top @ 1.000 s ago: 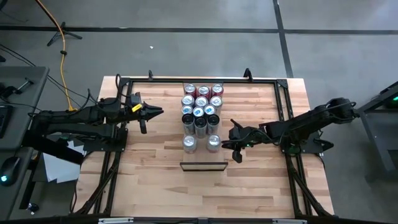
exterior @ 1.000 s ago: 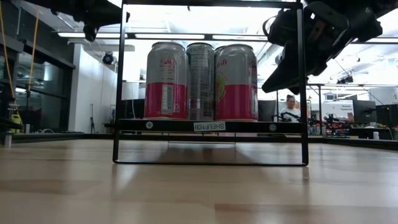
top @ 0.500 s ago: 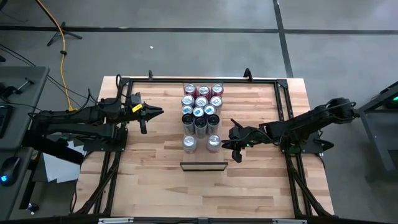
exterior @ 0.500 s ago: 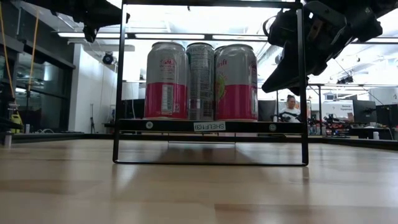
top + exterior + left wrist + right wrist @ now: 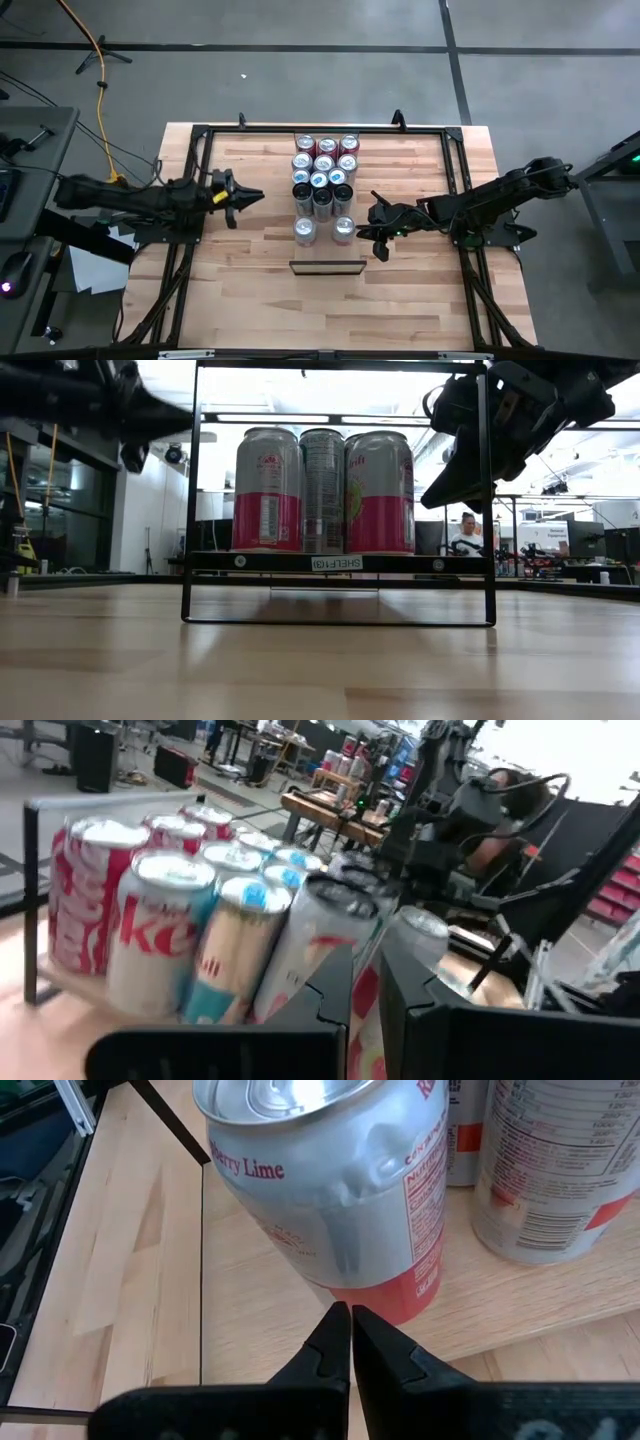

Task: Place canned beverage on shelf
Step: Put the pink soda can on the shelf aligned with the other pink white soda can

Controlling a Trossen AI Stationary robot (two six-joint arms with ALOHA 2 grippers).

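both grippers empty, fingers pressed together. right gripper [image 5: 377,226] hangs just beside the front-right can [image 5: 343,229] on the shelf [image 5: 337,562], tips not touching it. left gripper [image 5: 252,196] sits well apart, off the cans' left, toward the desk's [image 5: 250,290] left edge. cans stand upright in rows on the shelf.

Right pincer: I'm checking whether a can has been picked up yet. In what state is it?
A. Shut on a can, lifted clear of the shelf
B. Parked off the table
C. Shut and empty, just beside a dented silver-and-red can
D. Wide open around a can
C: the right pincer has its fingers together with nothing between them, pointing at the dented can.
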